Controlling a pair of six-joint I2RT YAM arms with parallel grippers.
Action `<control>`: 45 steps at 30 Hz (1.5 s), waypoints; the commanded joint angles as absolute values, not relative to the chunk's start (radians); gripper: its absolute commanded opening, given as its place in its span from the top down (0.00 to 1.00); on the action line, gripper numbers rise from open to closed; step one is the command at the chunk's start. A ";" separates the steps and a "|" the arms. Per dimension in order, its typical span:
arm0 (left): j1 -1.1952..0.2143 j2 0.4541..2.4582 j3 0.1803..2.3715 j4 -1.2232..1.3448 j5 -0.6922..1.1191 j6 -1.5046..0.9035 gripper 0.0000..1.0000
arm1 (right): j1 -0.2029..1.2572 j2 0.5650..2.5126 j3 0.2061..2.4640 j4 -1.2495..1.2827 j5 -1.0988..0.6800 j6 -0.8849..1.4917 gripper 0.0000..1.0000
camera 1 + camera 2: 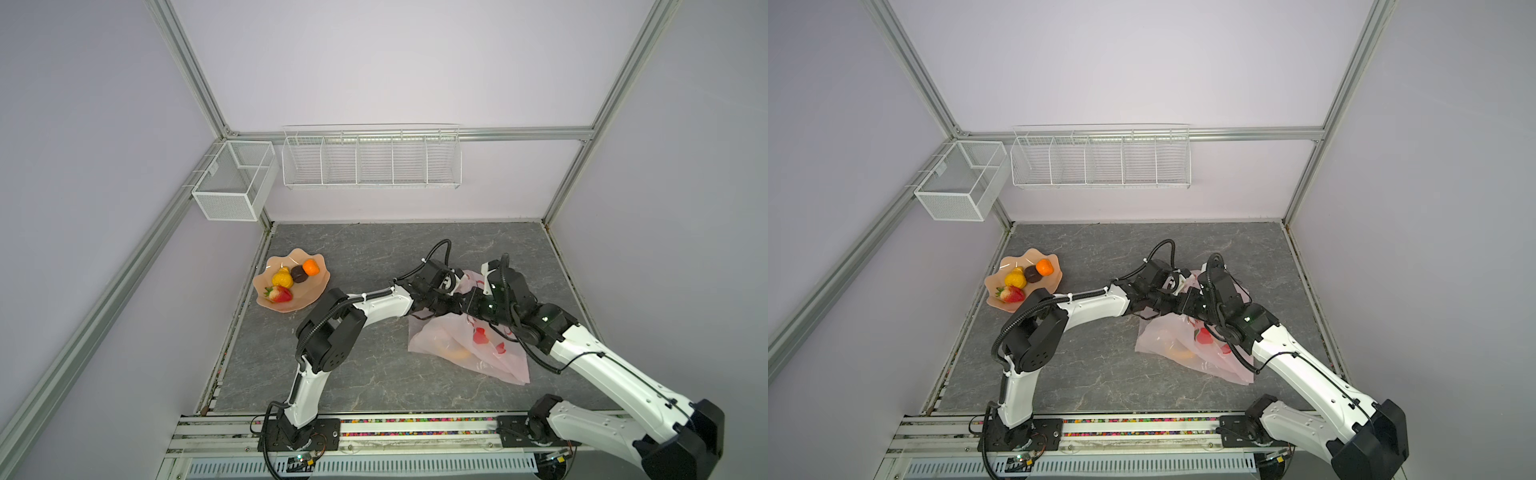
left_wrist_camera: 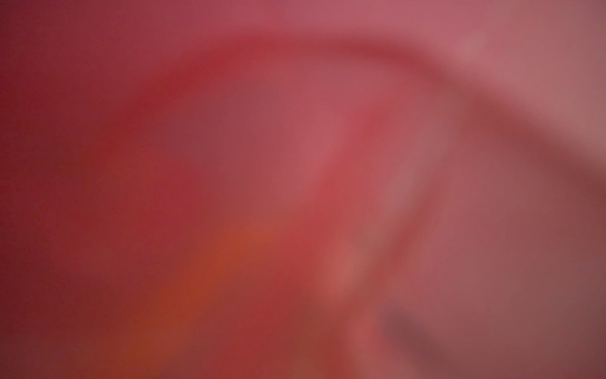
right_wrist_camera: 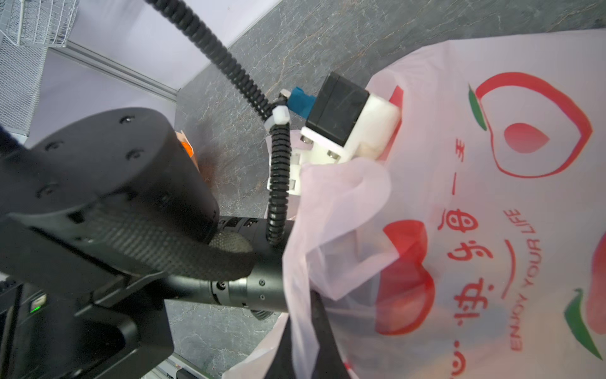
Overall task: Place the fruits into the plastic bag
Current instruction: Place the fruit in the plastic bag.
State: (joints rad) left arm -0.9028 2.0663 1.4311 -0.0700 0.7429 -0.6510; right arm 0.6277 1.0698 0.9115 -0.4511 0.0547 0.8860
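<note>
**Presently: Snag Risk at the Bag Mouth**

Nearest the robot, the bag (image 1: 432, 336) lies on the table (image 1: 353, 374). Its long axis runs from the closed near-right corner to the mouth, which points away from the base toward the far wall. A banana (image 1: 455, 353) shows yellow through the film. The right fingers (image 3: 326, 338) are clamped on the rim, holding the mouth raised. The left arm (image 1: 374, 305) reaches inside. The left fingers are hidden, so their state cannot be told. Film drapes over that wrist, so pulling out could drag the bag, strip the rim from the clamp, or spill the banana. Farther left, the pear (image 1: 282, 277), orange (image 1: 311, 267), strawberry (image 1: 283, 295) and brown piece (image 1: 298, 273) sit in the dish (image 1: 318, 286).
</note>
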 commanded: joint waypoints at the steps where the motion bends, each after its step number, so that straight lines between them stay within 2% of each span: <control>1: -0.906 2.061 1.450 -0.045 0.778 -0.648 0.30 | 0.619 1.057 0.892 -0.439 0.042 0.904 0.94; 3: -0.899 2.042 1.435 -0.049 0.759 -0.655 0.28 | 0.617 1.053 0.890 -0.440 0.041 0.903 0.94; 5: -0.887 2.019 1.416 -0.057 0.735 -0.663 0.19 | 0.615 1.052 0.890 -0.446 0.040 0.903 0.94; 7: -0.874 1.986 1.398 -0.092 0.698 -0.655 0.16 | 0.614 1.052 0.895 -0.462 0.044 0.899 0.94; 17: -0.819 1.785 1.264 -0.239 0.495 -0.604 0.15 | 0.610 1.058 0.916 -0.519 0.066 0.883 0.94; 21: -0.787 1.701 1.208 -0.294 0.355 -0.609 0.15 | 0.610 1.061 0.922 -0.535 0.076 0.878 0.94; 27: -0.768 1.627 1.173 -0.302 0.326 -0.601 0.15 | 0.609 1.074 0.931 -0.558 0.080 0.876 0.94; 32: -0.736 1.577 1.141 -0.268 0.402 -0.604 0.15 | 0.608 1.088 0.940 -0.579 0.081 0.870 0.94; 37: -0.681 1.498 1.102 -0.304 0.343 -0.616 0.15 | 0.608 1.089 0.934 -0.576 0.080 0.867 0.94; 42: -0.633 1.411 1.079 -0.383 0.214 -0.628 0.14 | 0.608 1.092 0.936 -0.571 0.077 0.861 0.94; 45: -0.611 1.373 1.081 -0.467 0.069 -0.631 0.14 | 0.608 1.093 0.937 -0.571 0.075 0.858 0.94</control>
